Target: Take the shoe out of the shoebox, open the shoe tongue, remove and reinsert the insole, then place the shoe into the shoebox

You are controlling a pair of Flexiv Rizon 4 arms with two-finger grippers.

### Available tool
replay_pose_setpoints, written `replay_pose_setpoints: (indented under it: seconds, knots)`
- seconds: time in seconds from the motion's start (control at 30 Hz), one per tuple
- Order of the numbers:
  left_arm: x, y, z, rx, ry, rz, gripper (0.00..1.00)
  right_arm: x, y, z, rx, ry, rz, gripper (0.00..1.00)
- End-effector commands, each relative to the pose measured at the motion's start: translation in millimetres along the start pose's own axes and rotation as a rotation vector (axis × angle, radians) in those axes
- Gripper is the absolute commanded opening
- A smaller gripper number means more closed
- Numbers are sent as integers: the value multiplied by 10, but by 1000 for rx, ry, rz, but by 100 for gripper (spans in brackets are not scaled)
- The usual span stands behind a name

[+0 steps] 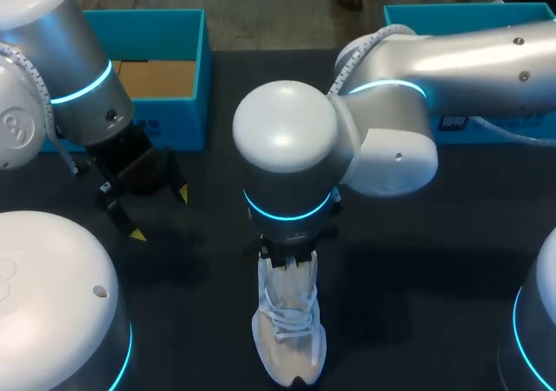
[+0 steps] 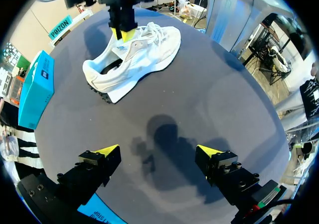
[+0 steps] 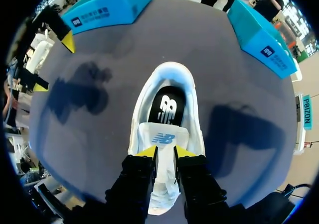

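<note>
In the head view, my right gripper [image 1: 287, 254] sits low over the heel end of the white sneaker [image 1: 289, 330]. The sneaker lies on the dark table [image 1: 417, 304], well apart from the open blue shoebox [image 1: 187, 61].

In the left wrist view, my left gripper [image 2: 158, 152] is spread wide and holds nothing. The soft, laced sneaker lies far ahead of it.

In the right wrist view, the right fingers are almost together and pinch the white shoe tongue [image 3: 163, 137]. The smooth black insole [image 3: 168, 108] shows inside.

Dark table [image 1: 417, 304] is carrying a white shoe [image 1: 288, 330] mid-front, sitting on its sole. Open blue shoebox [image 1: 178, 122] is resting far left, w/ a second blue box [image 1: 460, 16] sitting far right.
</note>
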State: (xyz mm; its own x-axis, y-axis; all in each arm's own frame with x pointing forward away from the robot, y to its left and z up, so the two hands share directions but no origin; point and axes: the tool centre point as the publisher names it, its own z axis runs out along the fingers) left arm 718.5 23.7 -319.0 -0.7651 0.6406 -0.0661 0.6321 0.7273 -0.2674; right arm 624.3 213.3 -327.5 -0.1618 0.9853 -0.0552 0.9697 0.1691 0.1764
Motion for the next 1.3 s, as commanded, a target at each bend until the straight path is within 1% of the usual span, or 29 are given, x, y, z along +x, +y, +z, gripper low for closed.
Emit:
replay_pose_setpoints:
  seconds: [0.03, 0.2, 0.3, 0.47, 0.53, 0.6, 0.63, 0.67, 0.7, 0.73, 0.8, 0.87, 0.93, 1.03, 1.1, 1.3]
  knots:
    - [3, -2, 1, -2, 1, 0, 100, 62, -56, 133, -2, 19, 91, 21]
    - [3, -2, 1, -2, 1, 0, 100, 59, -31, 314, 27, 43, 90, 22]
    - [3, -2, 1, -2, 1, 0, 100, 51, -23, 336, 31, 54, 84, 22]
    - [3, -2, 1, -2, 1, 0, 100, 29, -10, 94, 2, 51, 27, 23]
    - [3, -2, 1, -2, 1, 0, 100, 29, -1, -31, -6, 75, -40, 27]
    - [3, -2, 1, -2, 1, 0, 100, 34, 17, -146, 1, 103, -129, 38]
    - [3, -2, 1, -2, 1, 0, 100, 40, 30, -194, 11, 109, -185, 43]
    - [3, -2, 1, -2, 1, 0, 100, 53, 47, -234, 19, 137, -259, 47]
    - [3, -2, 1, -2, 1, 0, 100, 64, 65, -265, 20, 174, -339, 72]
    - [3, -2, 1, -2, 1, 0, 100, 61, 81, -292, 6, 213, -395, 100]
    - [3, -2, 1, -2, 1, 0, 100, 45, 113, -326, 6, 288, -540, 100]
    - [3, -2, 1, -2, 1, 0, 100, 26, 136, -363, 6, 295, -615, 100]
    - [3, -2, 1, -2, 1, 0, 100, 16, 158, -393, 26, 305, -720, 100]
    - [3, -2, 1, -2, 1, 0, 100, -14, 191, -443, -22, 371, -876, 100]
    - [3, -2, 1, -2, 1, 0, 100, -46, 185, -424, -42, 436, -1047, 100]
    - [3, -2, 1, -2, 1, 0, 100, -46, 185, -424, -42, 436, -1047, 100]
